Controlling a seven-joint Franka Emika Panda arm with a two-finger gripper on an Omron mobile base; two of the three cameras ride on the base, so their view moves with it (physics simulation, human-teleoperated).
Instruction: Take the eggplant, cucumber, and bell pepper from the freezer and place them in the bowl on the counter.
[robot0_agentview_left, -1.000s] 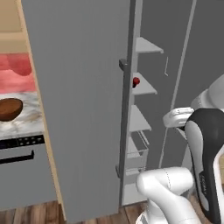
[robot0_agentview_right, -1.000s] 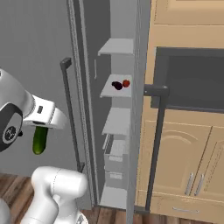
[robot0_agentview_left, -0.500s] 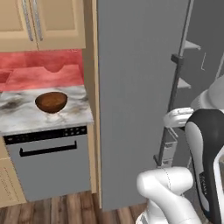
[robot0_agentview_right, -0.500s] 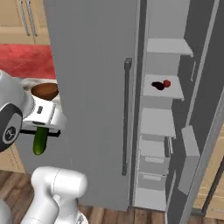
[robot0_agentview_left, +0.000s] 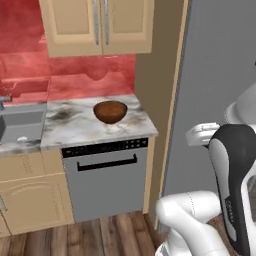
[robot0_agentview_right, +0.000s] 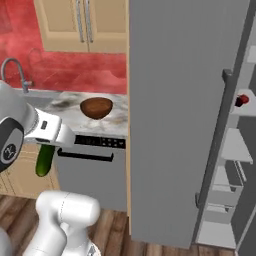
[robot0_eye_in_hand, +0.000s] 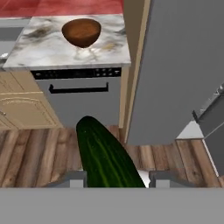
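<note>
Our claw pinches the cucumber above the wooden floor, the bowl waiting on the counter.

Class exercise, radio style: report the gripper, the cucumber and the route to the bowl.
Gripper shut on cucumber. Bowl ahead on counter, nothing visible in it. No obstacle seen between.

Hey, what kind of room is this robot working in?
A home kitchen, rendered in simulation by the look of it. A marble counter with a sink runs under tan wooden cabinets, a dishwasher sits below the counter, and a tall grey freezer stands open beside it.
</note>
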